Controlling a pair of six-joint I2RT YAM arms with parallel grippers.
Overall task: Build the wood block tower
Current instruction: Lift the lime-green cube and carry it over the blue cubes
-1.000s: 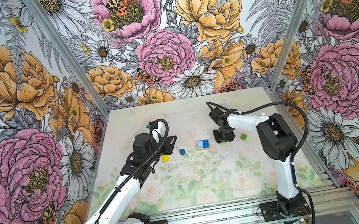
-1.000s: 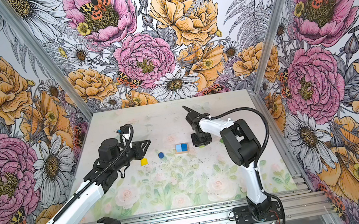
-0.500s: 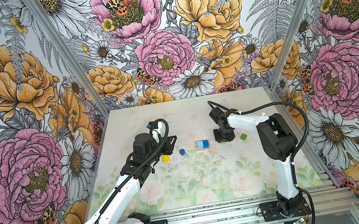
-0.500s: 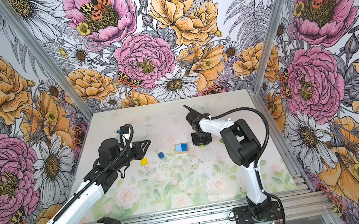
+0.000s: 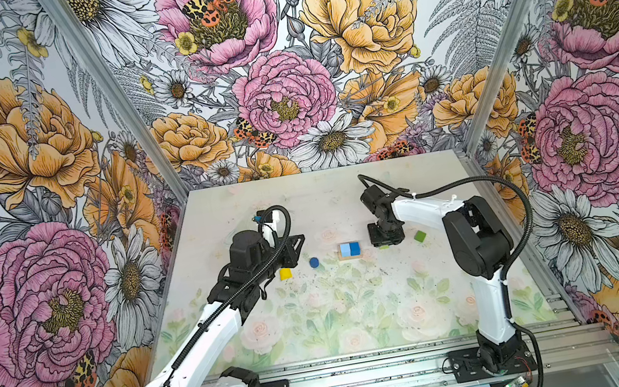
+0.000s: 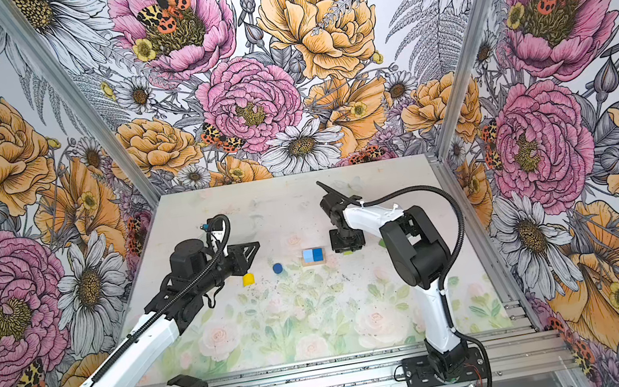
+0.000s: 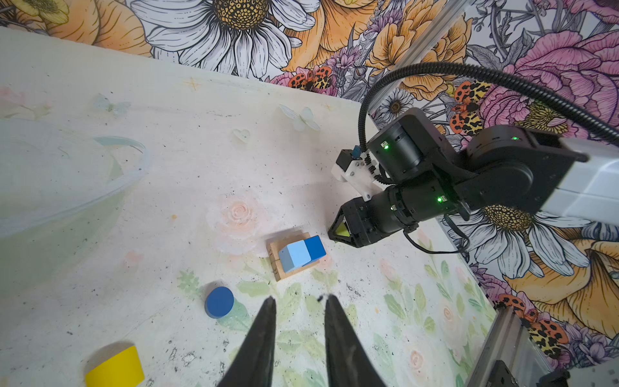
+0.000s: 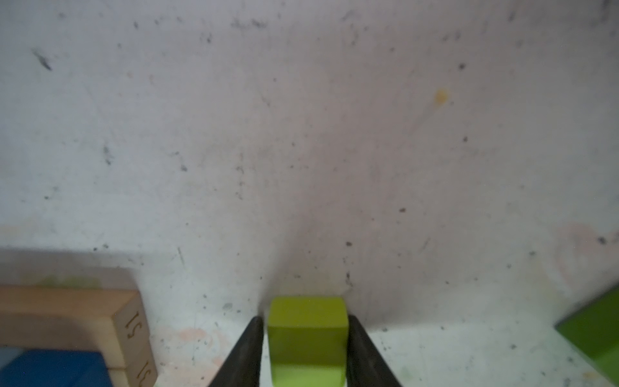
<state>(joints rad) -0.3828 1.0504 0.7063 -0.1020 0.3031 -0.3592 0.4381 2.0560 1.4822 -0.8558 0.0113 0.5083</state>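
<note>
Two tan bars [image 5: 350, 257] lie side by side mid-table. On them sit a light blue cube [image 5: 344, 250] and a dark blue cube [image 5: 355, 248]. Just right of this stack, my right gripper [image 8: 304, 318] is down at table level, shut on a lime green cube [image 8: 306, 335]. A second green cube [image 5: 420, 236] lies further right. A blue cylinder [image 7: 219, 301] and a yellow half-round [image 7: 115, 370] rest left of the stack. My left gripper [image 7: 298, 298] hovers near them, open with nothing between its fingers.
The back left of the table is bare. Flowered walls close in the back and both sides. A metal rail [image 5: 370, 374] carrying both arm bases runs along the front edge.
</note>
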